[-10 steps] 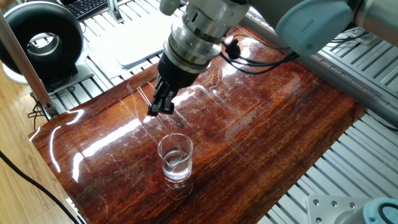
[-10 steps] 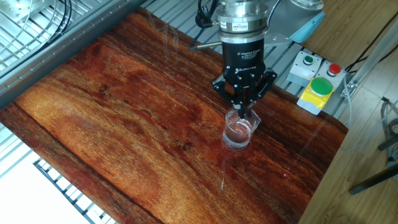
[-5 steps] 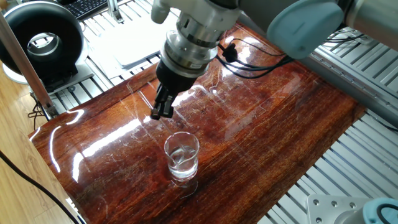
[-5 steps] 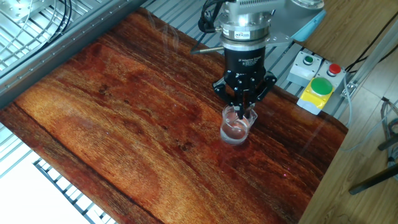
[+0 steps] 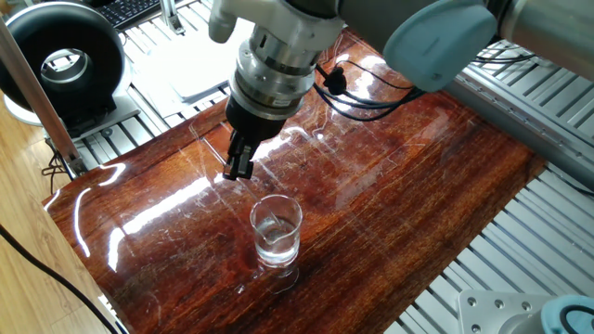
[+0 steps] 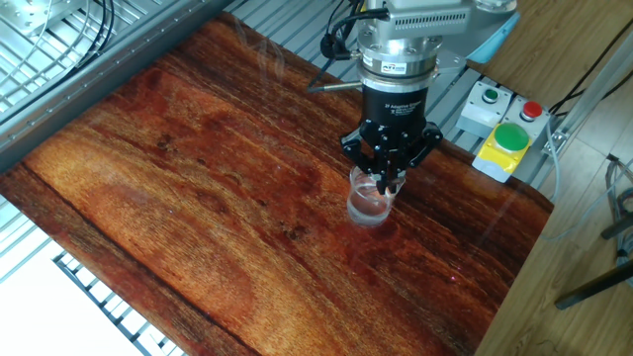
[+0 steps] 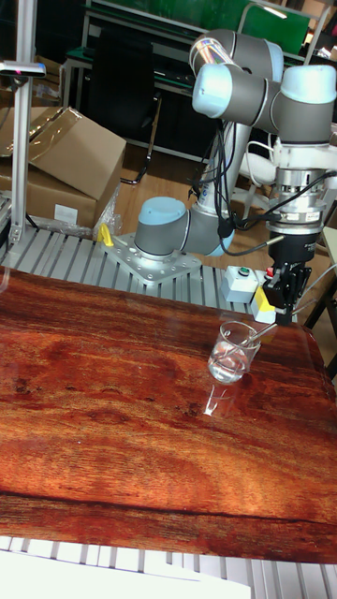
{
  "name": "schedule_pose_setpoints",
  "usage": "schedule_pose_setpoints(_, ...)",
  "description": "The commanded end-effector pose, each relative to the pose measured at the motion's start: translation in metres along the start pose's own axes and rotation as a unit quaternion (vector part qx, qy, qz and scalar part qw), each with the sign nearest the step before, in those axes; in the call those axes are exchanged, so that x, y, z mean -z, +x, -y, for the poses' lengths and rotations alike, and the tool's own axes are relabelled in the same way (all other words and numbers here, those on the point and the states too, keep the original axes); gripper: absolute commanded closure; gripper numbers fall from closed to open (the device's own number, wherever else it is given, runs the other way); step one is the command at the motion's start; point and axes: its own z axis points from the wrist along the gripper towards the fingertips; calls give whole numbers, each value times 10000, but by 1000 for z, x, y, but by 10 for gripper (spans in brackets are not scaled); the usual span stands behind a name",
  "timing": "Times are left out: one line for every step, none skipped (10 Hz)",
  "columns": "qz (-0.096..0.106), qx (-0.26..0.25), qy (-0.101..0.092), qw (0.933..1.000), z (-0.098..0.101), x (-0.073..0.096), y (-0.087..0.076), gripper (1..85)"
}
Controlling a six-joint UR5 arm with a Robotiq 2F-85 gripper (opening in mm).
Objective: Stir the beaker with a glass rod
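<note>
The hand (image 7: 286,304) seemingly grips the glass rod (image 7: 265,329) dipping into the beaker (image 7: 232,352).

Upright beaker (image 5: 277,231), tilted glass rod (image 7: 264,331) inside

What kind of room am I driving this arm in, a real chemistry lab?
More likely a robotics workshop: the wooden board sits on aluminium framing, an emergency-stop box is beside it, and cardboard boxes stand behind.
</note>
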Motion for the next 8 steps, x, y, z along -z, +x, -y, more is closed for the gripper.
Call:
schedule_pose_setpoints(19, -45, 16, 10000, 0, 1, -6, 847)
schedule_pose_setpoints(67, -38, 14, 10000, 0, 1, -8, 847)
schedule_pose_setpoints(93, -34, 22, 9999, -1, 0, -10, 847)
schedule_pose_setpoints(114, -88, 44, 9999, -1, -2, -13, 847)
schedule_pose_setpoints(124, -109, 66, 9998, 0, -3, -15, 847)
schedule_pose_setpoints(124, -113, 87, 9998, 2, -3, -15, 847)
schedule_pose_setpoints(117, -111, 135, 9998, 4, -3, -15, 843)
schedule_pose_setpoints(109, -73, 172, 9998, 6, -4, -14, 837)
